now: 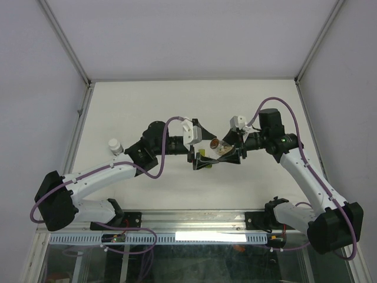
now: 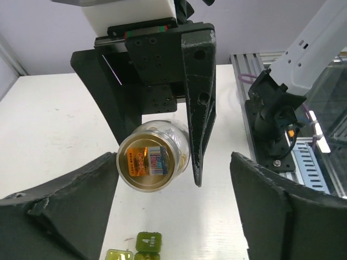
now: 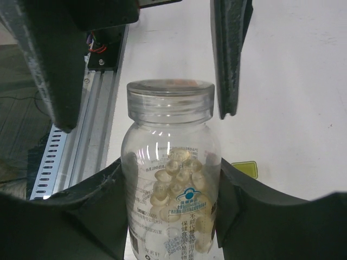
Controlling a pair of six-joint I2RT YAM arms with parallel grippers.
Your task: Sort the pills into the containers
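A: How is the right gripper (image 3: 171,168) found?

B: It is closed on the bottle (image 3: 171,216) — the clear body is pinched between both fingers. The bottle is held up off the table (image 1: 177,100), lying over rather than upright, with its cap end turned to the left gripper (image 2: 172,160).

A: And how is that one set?

B: It is seen spread wide, with nothing held. Its fingers (image 3: 229,59) are placed either side of the bottle's cap (image 3: 169,96), one just beside it and the other well apart. No touch can be made out.

A: Where are the pills (image 3: 180,172) to be found?

B: Inside the bottle — a heap of pale tan pieces is seen through the wall, gathered in the body short of the neck. The cap is on.

A: And the box (image 2: 148,242)?

B: It is laid on the table near the bottle, on the side towards the arm bases, and is not touched by it. Green square compartments are shown at the bottom edge of the left wrist view. Whether anything lies in them cannot be told.

A: Is anything else seen?

B: A white-capped vial (image 1: 115,145) is stood well apart from the bottle, far off on the left gripper's side.
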